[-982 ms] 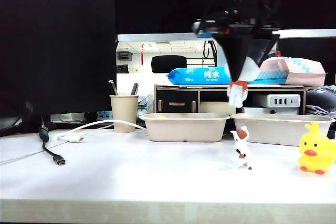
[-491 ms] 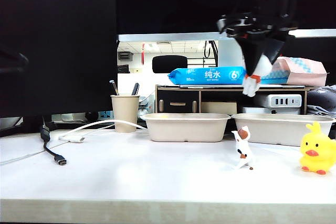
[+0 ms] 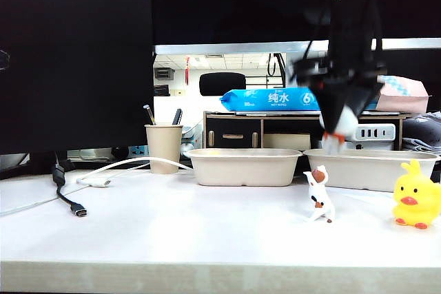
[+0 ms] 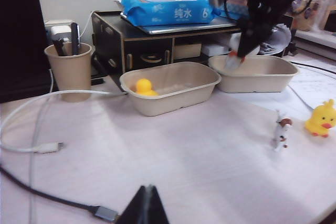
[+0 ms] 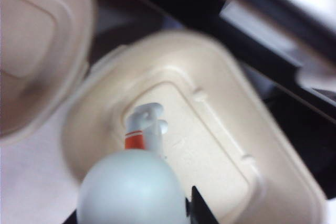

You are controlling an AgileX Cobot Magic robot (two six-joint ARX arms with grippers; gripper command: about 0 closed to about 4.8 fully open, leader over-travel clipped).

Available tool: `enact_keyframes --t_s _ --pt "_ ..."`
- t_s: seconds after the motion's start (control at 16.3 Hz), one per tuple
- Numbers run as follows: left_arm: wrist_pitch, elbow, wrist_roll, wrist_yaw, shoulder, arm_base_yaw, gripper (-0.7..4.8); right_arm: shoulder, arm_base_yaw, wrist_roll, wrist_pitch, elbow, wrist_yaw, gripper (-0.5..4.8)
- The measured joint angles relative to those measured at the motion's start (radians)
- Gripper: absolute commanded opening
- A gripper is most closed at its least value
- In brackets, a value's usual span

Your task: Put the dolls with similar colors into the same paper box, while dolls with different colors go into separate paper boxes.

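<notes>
Right hand holds white doll by the head above right box.

The hand is partly closed on the doll, feet hanging inside the near-left part of the box, as the right wrist view shows. Left hand sits well above the near tabletop; it is shut and empty. One duck lies in the left box; the other duck and the patched doll stand on the tabletop. Risk: release off-centre near the rim may let the top-heavy doll tip out or bounce. Lowering too far may press the box and shift it.
</notes>
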Motion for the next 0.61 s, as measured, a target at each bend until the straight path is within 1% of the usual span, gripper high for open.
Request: enact_keyframes --t_s 0.12,0.18,0.37,0.49,0.55,0.61 --pt "0.000 0.000 0.000 0.001 0.000 0.000 -0.05 0.020 0.000 0.000 0.004 0.000 0.000 2.62" --pt "0.000 0.000 0.000 0.001 0.000 0.000 -0.05 0.029 0.000 0.000 0.005 0.000 0.000 2.76" --pt "0.000 0.000 0.000 0.001 0.000 0.000 -0.05 0.029 0.000 -0.001 0.002 0.008 0.000 2.80" --pt "-0.001 0.000 0.000 0.001 0.000 -0.001 -0.05 0.029 0.000 -0.001 -0.052 0.032 0.000 2.85" --pt "-0.001 0.000 0.000 0.001 0.000 -0.003 -0.05 0.026 0.000 0.001 -0.104 0.062 0.000 2.85" --pt "0.004 0.001 0.000 0.001 0.016 -0.011 -0.05 0.015 0.000 0.013 -0.137 0.079 -0.003 3.11"
